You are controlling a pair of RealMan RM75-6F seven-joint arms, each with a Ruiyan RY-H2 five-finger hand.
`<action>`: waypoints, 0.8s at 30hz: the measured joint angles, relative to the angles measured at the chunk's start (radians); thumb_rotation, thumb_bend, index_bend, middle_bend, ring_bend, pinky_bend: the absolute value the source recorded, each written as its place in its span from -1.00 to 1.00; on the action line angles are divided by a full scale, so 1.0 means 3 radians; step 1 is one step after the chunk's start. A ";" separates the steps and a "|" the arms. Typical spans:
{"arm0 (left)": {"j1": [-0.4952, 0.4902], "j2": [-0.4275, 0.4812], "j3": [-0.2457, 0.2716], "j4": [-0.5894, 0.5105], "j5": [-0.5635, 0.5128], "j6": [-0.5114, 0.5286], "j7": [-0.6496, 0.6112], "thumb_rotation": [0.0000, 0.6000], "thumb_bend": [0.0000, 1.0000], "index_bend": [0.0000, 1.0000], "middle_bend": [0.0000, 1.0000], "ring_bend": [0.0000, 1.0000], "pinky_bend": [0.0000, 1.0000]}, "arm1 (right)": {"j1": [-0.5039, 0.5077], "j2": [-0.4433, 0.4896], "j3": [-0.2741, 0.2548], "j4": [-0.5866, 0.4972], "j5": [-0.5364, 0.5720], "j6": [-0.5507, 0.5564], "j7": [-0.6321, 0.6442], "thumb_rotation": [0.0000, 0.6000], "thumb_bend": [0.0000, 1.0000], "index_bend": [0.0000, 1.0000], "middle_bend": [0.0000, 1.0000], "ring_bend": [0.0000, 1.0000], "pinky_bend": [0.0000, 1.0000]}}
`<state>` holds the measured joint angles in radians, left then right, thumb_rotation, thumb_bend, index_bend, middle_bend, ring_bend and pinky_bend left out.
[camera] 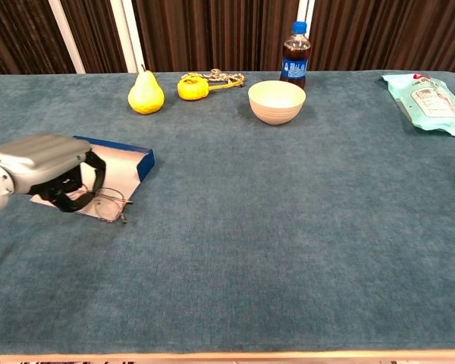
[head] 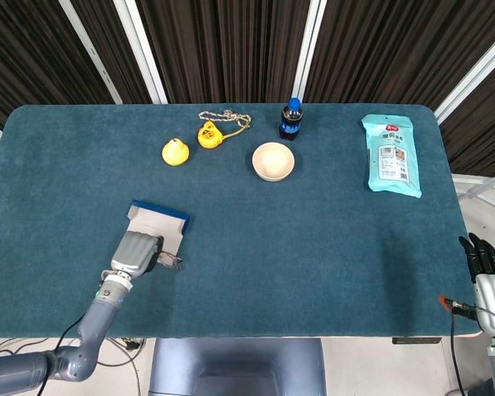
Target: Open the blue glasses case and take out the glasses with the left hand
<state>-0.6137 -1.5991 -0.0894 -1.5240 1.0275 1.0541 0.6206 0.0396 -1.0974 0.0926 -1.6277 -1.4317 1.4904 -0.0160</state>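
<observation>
Glasses lay at the open blue glasses case's front edge as my left robot hand curled over them; whether it gripped them, I could not tell. A thin frame risked slipping back.

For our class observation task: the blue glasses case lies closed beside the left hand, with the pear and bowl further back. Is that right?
Not quite: the blue glasses case lies open, its pale lining showing in the chest view, beside the left hand. The pear and bowl do sit further back.
</observation>
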 measured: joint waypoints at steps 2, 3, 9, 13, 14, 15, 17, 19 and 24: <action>-0.0035 -0.0055 -0.0018 -0.0036 -0.0001 -0.0010 0.0033 1.00 0.03 0.20 1.00 0.90 1.00 | -0.0001 0.0001 0.0002 0.0003 0.0007 0.0000 0.0005 1.00 -0.68 -1.00 -1.00 -1.00 -0.58; -0.0050 -0.0083 -0.0027 -0.0050 -0.0003 -0.0013 0.0049 1.00 0.02 0.20 1.00 0.90 1.00 | -0.0001 0.0001 0.0003 0.0004 0.0010 -0.0002 0.0007 1.00 -0.68 -1.00 -1.00 -1.00 -0.58; -0.0174 -0.0368 -0.0111 -0.0081 -0.0100 -0.0013 0.0232 1.00 0.02 0.18 1.00 0.89 1.00 | 0.0001 0.0010 0.0002 -0.0002 0.0014 -0.0014 0.0025 1.00 -0.68 -1.00 -1.00 -1.00 -0.58; -0.0293 -0.0652 -0.0192 -0.0012 -0.0240 0.0005 0.0405 1.00 0.01 0.14 1.00 0.89 1.00 | -0.0001 0.0010 0.0001 -0.0002 0.0013 -0.0012 0.0034 1.00 -0.68 -1.00 -1.00 -1.00 -0.58; -0.0319 -0.0704 -0.0208 0.0007 -0.0261 0.0009 0.0433 1.00 0.00 0.11 1.00 0.89 1.00 | -0.0001 0.0010 0.0002 -0.0005 0.0013 -0.0013 0.0034 1.00 -0.68 -1.00 -1.00 -1.00 -0.58; -0.0343 -0.0752 -0.0224 0.0025 -0.0278 0.0012 0.0457 1.00 -0.02 0.07 1.00 0.89 1.00 | -0.0001 0.0012 0.0003 -0.0007 0.0014 -0.0013 0.0034 1.00 -0.68 -1.00 -1.00 -1.00 -0.58; -0.0392 -0.0850 -0.0259 0.0070 -0.0311 0.0022 0.0501 1.00 -0.12 -0.08 1.00 0.88 1.00 | -0.0002 0.0012 0.0002 -0.0008 0.0017 -0.0013 0.0034 1.00 -0.68 -1.00 -1.00 -1.00 -0.58; -0.0430 -0.0936 -0.0289 0.0116 -0.0344 0.0037 0.0536 1.00 -0.27 -0.24 1.00 0.87 1.00 | -0.0003 0.0011 0.0001 -0.0008 0.0015 -0.0012 0.0035 1.00 -0.68 -1.00 -1.00 -1.00 -0.58; -0.0458 -0.1002 -0.0306 0.0135 -0.0373 0.0095 0.0568 1.00 -0.63 -0.52 1.00 0.85 1.00 | -0.0007 0.0013 0.0001 -0.0003 0.0013 -0.0003 0.0036 1.00 -0.68 -1.00 -1.00 -1.00 -0.58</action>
<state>-0.7511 -1.8997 -0.1811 -1.4836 0.9155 1.0827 0.7910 0.0375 -1.0935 0.0930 -1.6287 -1.4278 1.4895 -0.0052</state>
